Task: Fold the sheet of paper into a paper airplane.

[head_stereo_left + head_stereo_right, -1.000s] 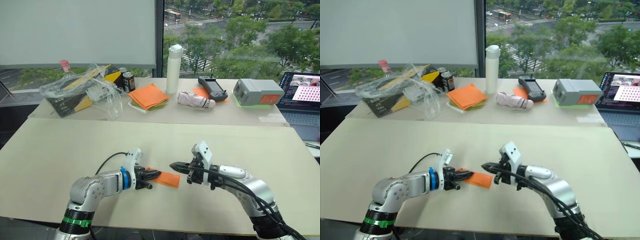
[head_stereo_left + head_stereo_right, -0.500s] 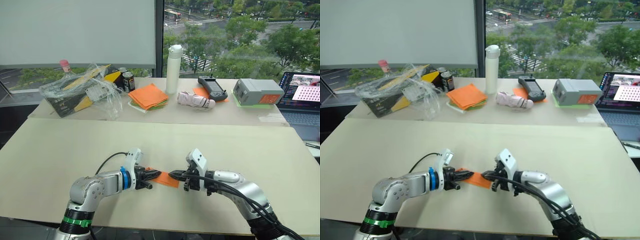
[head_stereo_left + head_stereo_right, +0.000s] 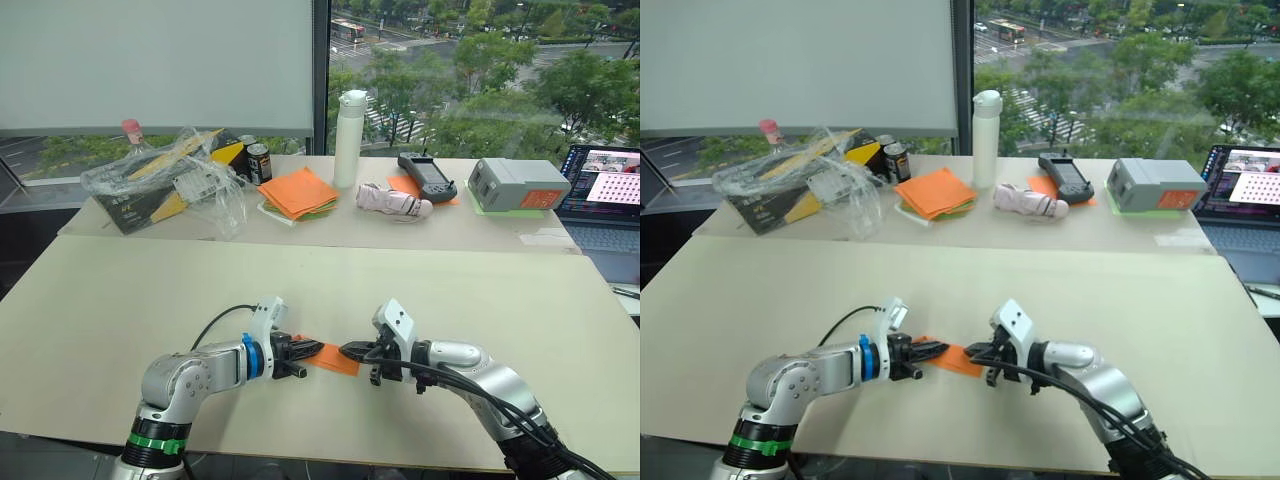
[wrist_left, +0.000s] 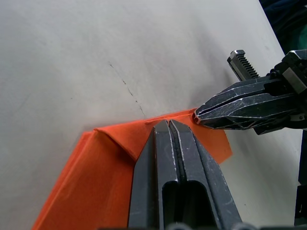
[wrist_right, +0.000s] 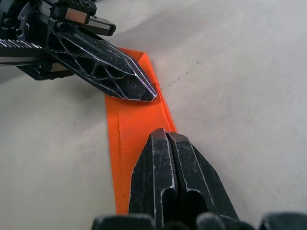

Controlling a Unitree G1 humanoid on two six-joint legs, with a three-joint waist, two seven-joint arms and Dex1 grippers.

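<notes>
The sheet of paper (image 3: 336,360) is folded into a narrow orange strip (image 5: 123,139) lying flat on the near beige table (image 3: 120,300). My left gripper (image 3: 316,350) is shut, its tip (image 4: 168,123) resting on the strip's folded edge (image 4: 96,177). From the other side my right gripper (image 3: 346,350) is also shut, lying along the strip with its tip (image 5: 165,133) on the paper. The two tips nearly meet over the paper. A small flap stands slightly raised beside the left fingers.
On the back table are a stack of orange and green sheets (image 3: 298,192), a white bottle (image 3: 347,138), a plastic-wrapped box (image 3: 165,182), a can (image 3: 258,162), a controller (image 3: 427,177), a grey box (image 3: 516,184) and a laptop (image 3: 605,190).
My right gripper has come down and leftward onto the paper's right end, close to the left tip. The left gripper and the paper have stayed in place.
</notes>
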